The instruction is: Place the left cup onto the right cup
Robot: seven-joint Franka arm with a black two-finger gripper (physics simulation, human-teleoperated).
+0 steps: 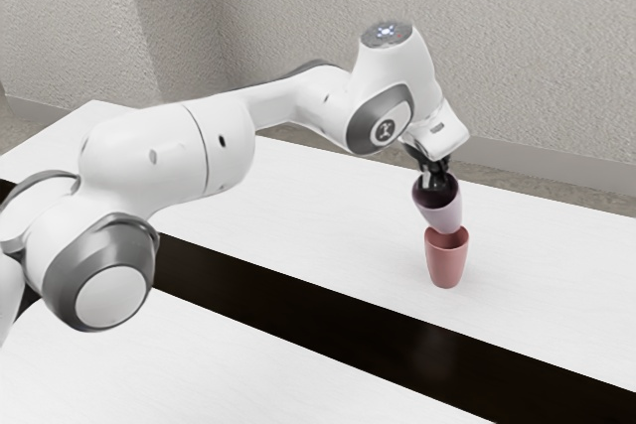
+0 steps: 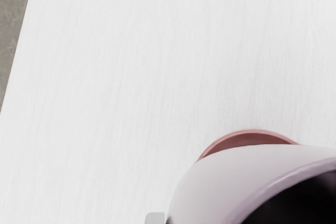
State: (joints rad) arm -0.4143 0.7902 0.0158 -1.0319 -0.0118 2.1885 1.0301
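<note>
A pale lilac cup [image 1: 442, 210] with a dark inside hangs tilted in the air, my gripper [image 1: 433, 180] shut on its rim. Its base sits right at the mouth of a pink-red cup [image 1: 446, 258] that stands upright on the white table [image 1: 328, 215]. In the wrist view the lilac cup [image 2: 247, 182] looms just under my hand, and the pink-red cup's rim [image 2: 247, 138] peeks out from behind it.
A dark gap [image 1: 328, 320] runs across between the white table and a second white surface [image 1: 199, 374] nearer the camera. A textured wall rises behind the table, and a strip of floor [image 2: 10, 30] shows past the table's edge.
</note>
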